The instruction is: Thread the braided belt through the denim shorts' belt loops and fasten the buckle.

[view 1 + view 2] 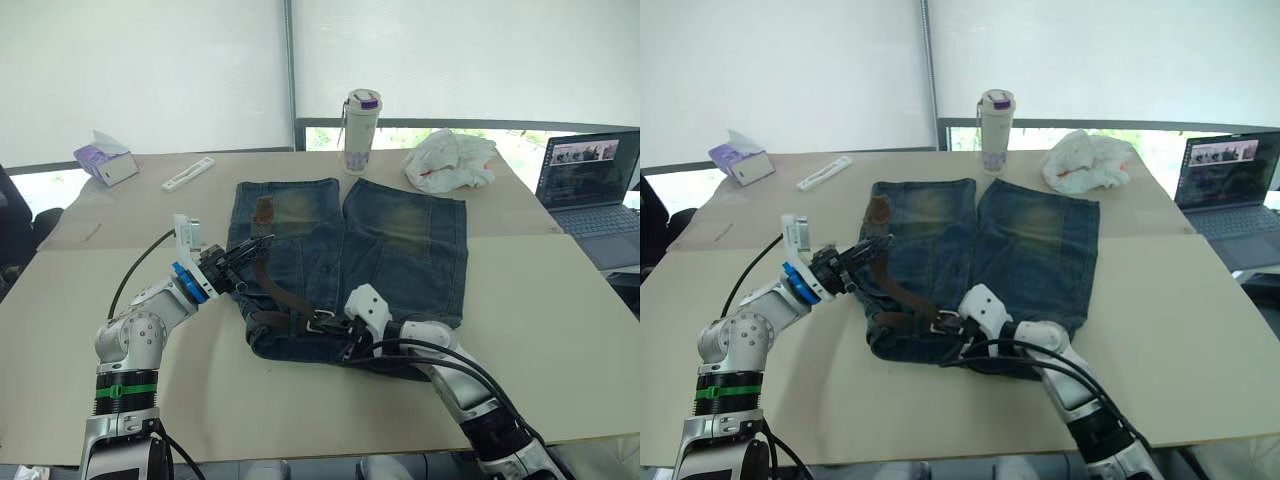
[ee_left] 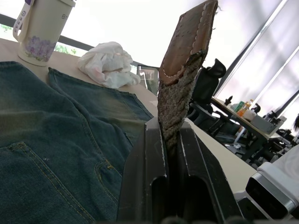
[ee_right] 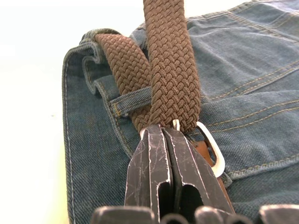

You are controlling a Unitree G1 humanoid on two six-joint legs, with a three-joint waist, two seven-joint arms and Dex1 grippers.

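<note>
The braided belt lies along the waistband of the denim shorts at the desk's near edge, passing under a belt loop beside the buckle. The right gripper is pinched on the buckle's pin; the left gripper clamps the leather-tipped free end, held raised. A hard pull by the left could bunch the waistband or drag the strap out of the loop; a loose pinch could let the pin miss the weave.

brown woven belt, faded blue denim shorts, silver buckle
</note>
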